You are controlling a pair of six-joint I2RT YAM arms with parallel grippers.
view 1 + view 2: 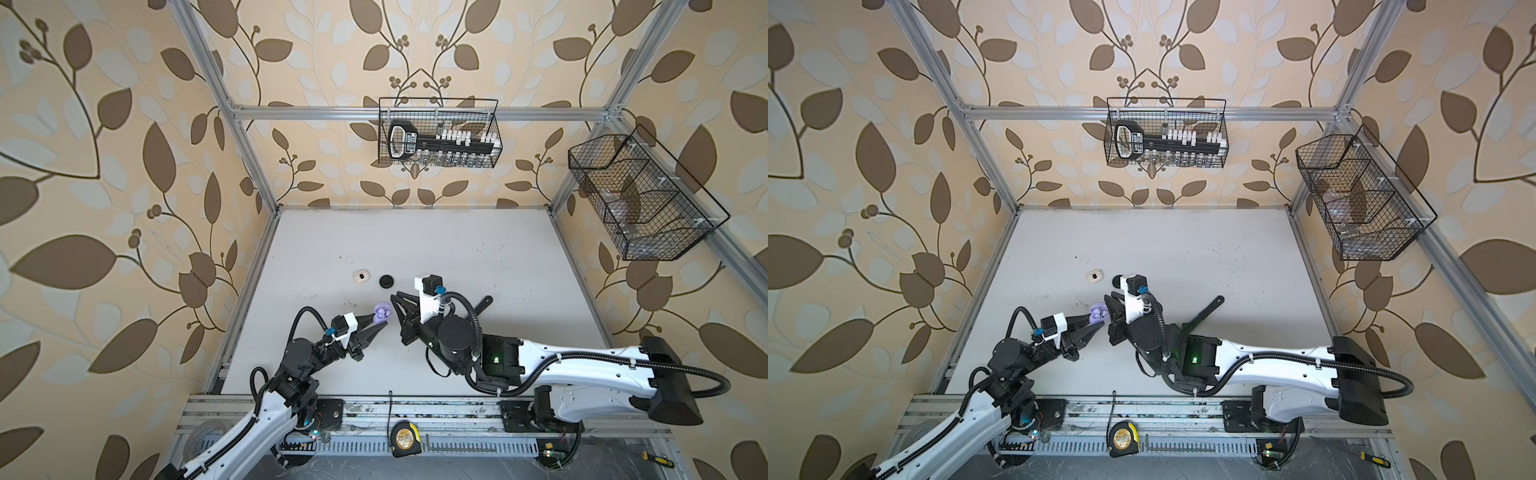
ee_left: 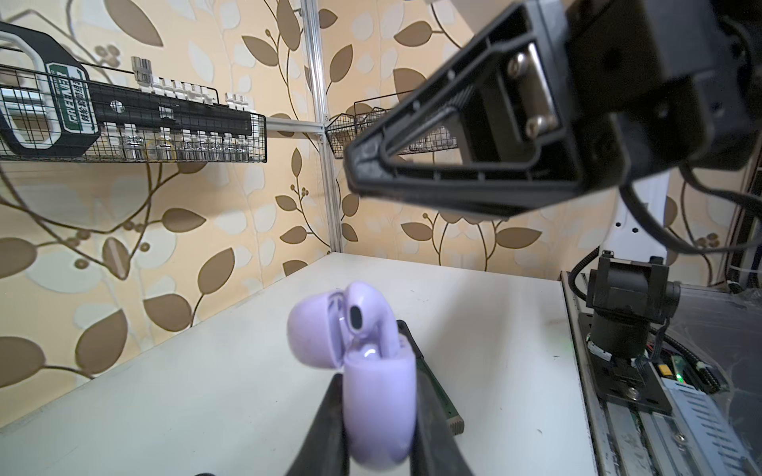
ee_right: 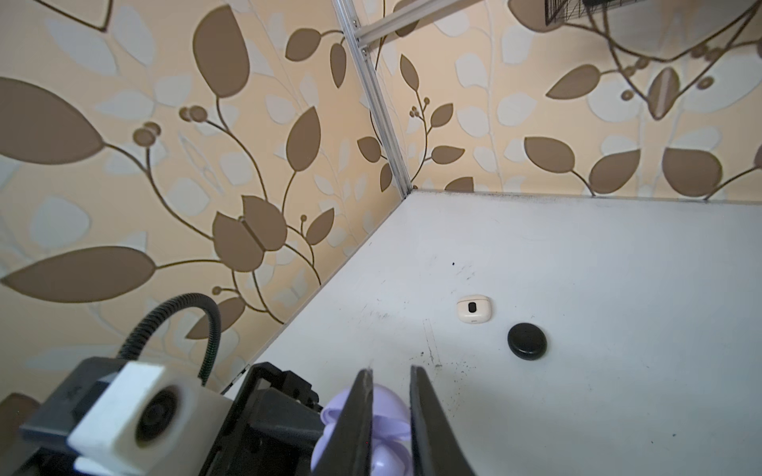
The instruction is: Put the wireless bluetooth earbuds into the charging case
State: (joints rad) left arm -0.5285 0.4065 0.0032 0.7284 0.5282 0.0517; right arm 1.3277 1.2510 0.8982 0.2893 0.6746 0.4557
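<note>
Left wrist view: left gripper [image 2: 377,383] clamped tight on the body of the small glossy lilac plastic charging case [image 2: 379,416], lid swung open, held up off the table. One pale lilac short-stemmed earbud [image 2: 363,307] stands in the case. Its stem is down in a well, and its head, with a dark oval grille, sits proud of the rim. Long axis roughly in line with the case's own. Judged not fully seated.

Right wrist view: right gripper [image 3: 391,373] barely open, a narrow slit between the fingers, nothing in it. The lilac case shows beneath and behind them. In both top views this gripper sits just right of the case, over the near-left part of the white tabletop [image 1: 457,249]. It looks higher than the case and apart from the bud. The right arm is the free one. The bud lies left of and below its tips, so a press along the stem axis seems called for.

Unclear:
- Gloss in the second well could be a seated bud or a bare socket; cannot tell.
- Closed white rounded case [image 3: 474,309] and black round case [image 3: 527,342] lie farther off, contents unseen.
- Long dark green wrench-shaped tool [image 2: 439,399] is mostly covered behind the case.
</note>
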